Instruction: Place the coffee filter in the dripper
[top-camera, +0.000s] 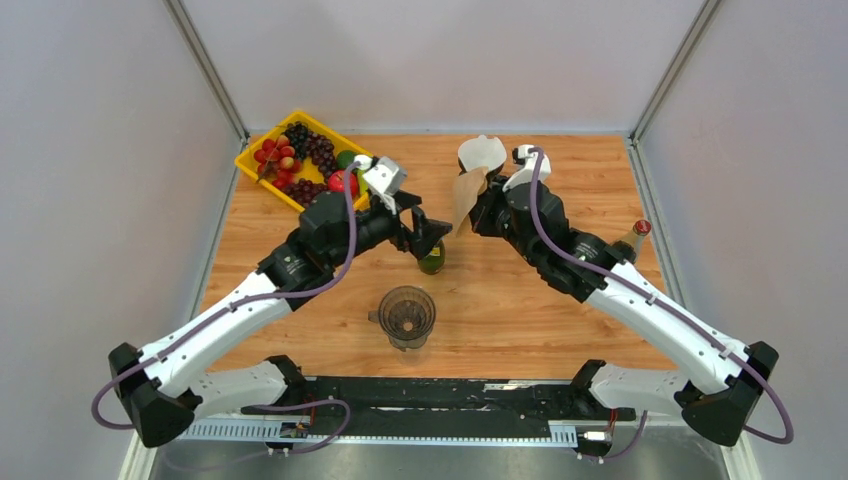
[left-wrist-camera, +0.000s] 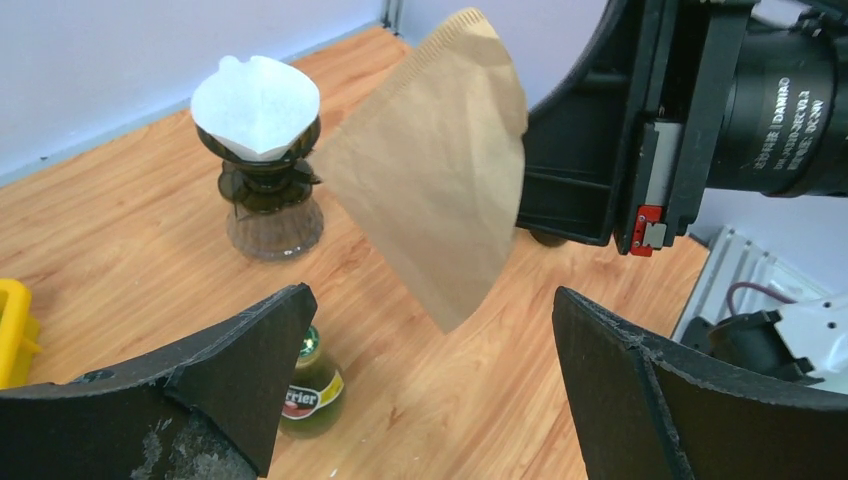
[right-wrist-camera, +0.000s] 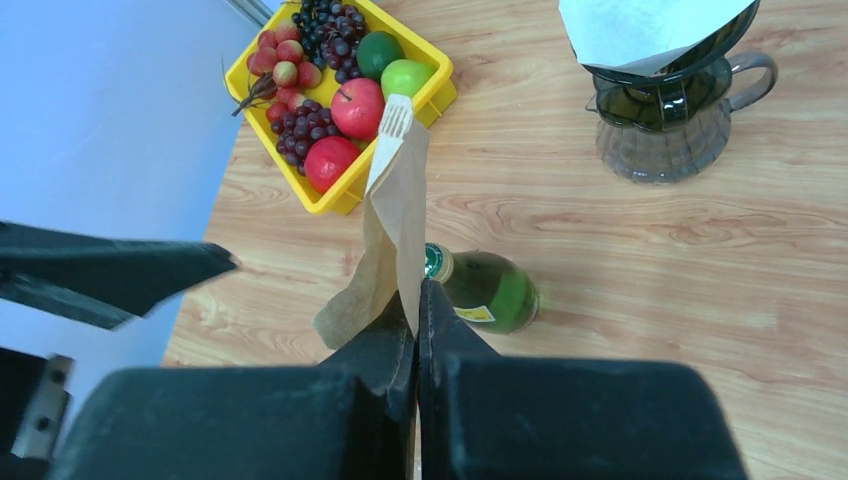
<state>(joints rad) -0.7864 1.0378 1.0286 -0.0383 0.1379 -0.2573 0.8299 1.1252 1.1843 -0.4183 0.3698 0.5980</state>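
right gripper (right-wrist-camera: 417, 300): we pinch the filter (right-wrist-camera: 395, 230), jaws closed | left gripper (left-wrist-camera: 432, 330): we hold nothing, jaws wide | dripper (top-camera: 407, 316): upright between our arms

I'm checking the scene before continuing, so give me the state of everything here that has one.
Right gripper: shut on brown paper coffee filter.
Left gripper: open, empty.
Brown paper coffee filter: held off the table.
Near dark glass dripper: empty.
Far dripper: white paper filter inside.
Green glass bottle: upright.
Yellow plastic tray: filled with fruit.
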